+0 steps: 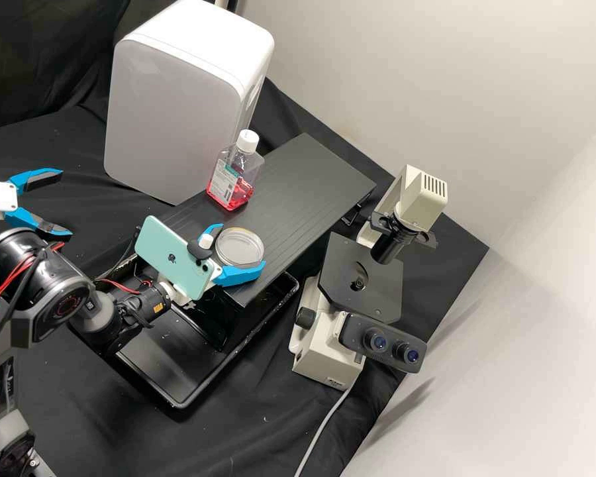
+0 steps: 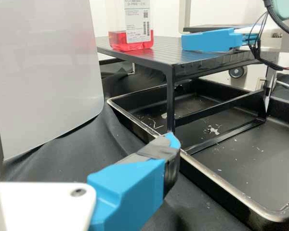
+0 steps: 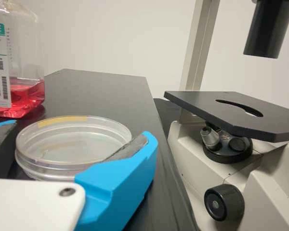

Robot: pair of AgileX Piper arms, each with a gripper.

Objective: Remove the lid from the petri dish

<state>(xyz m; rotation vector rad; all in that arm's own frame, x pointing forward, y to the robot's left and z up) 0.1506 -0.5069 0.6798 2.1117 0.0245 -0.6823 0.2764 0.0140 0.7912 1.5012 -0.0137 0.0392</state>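
The big white box-shaped machine (image 1: pixel 185 93) stands at the back of the bench. In front of it a flat black ribbed shelf (image 1: pixel 311 179) stands on legs over a shallow black tray (image 1: pixel 179 391), with the white microscope (image 1: pixel 357 311) just beside it. Near the back of the shelf is a clear plastic bottle of pink liquid with a white cap (image 1: pixel 234 173). The small round clear petri dish (image 3: pixel 70 142) sits near the front edge of the shelf, and its clear lid (image 1: pixel 240 245) looks to be on. The right gripper (image 1: pixel 237 252) is open around the dish, one blue finger on each side and very close to its rim; I cannot tell if they touch it. The left gripper (image 1: pixel 63 202) hangs wide open, holding nothing, well apart from the shelf. I think the worst slip would be a pinch that is too low, since the fingers would then grab the bottom half too and the whole dish would come up. A lopsided squeeze could push the dish along the shelf and over the near edge into the tray. A hard squeeze could make the lid pop out and fall
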